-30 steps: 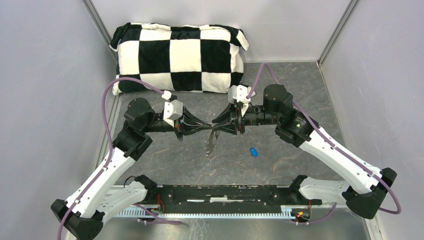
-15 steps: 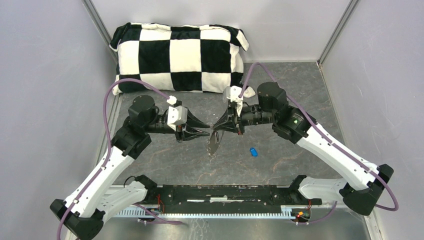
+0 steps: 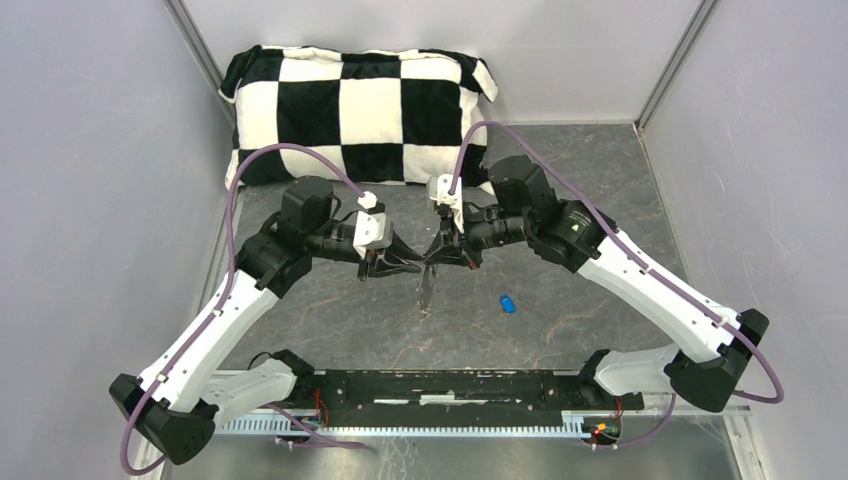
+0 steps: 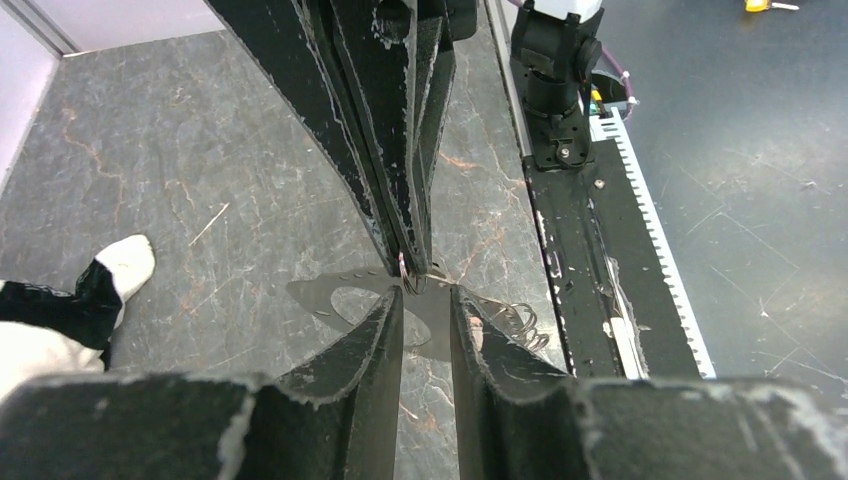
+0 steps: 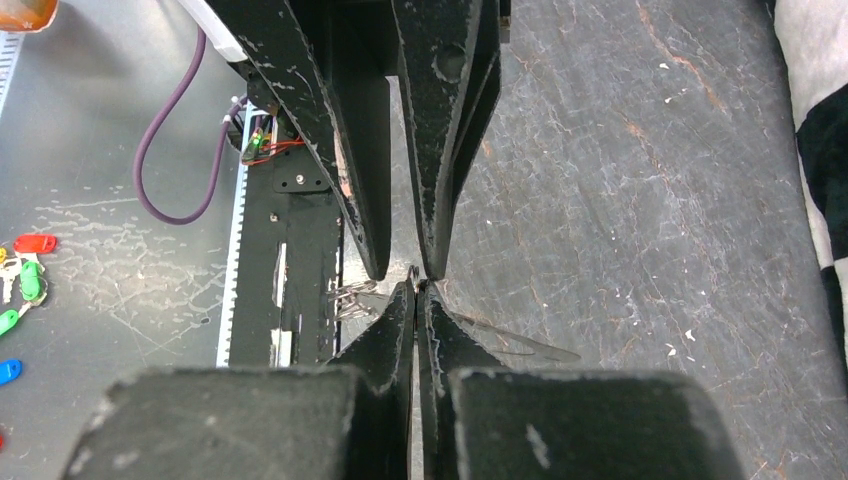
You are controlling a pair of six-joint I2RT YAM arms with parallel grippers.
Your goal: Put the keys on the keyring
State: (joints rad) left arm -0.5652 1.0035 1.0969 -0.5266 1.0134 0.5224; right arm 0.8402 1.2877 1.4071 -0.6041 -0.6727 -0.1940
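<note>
- A grey marbled table sits between plain pale grey walls, with both arms mounted at its near edge.
- Nearest, a black base rail with a pale toothed strip runs along that edge.
- In the right wrist view, small red, green and blue tags lie on the floor beyond the rail.
- The blue key lies flat on the table, right of centre. It is well apart from both grippers and is not on the ring.
- The keyring hangs as a thin silvery strip under the spot where the two grippers meet, with its lower end well above the table. From above, the black fingers cover its top.
- The right gripper is clenched, fingers pressed together. A small loop of wire shows at its tip, so it grasps the keyring.
- The left gripper faces it tip to tip. Its fingers are parted with a narrow gap, and part of the keyring is seen between them.
- The crowded fingertips hide the exact pinch point from both wrist cameras.
- Purple cables arch over each arm.
- Farthest, a black-and-white checked pillow lies against the back wall.
</note>
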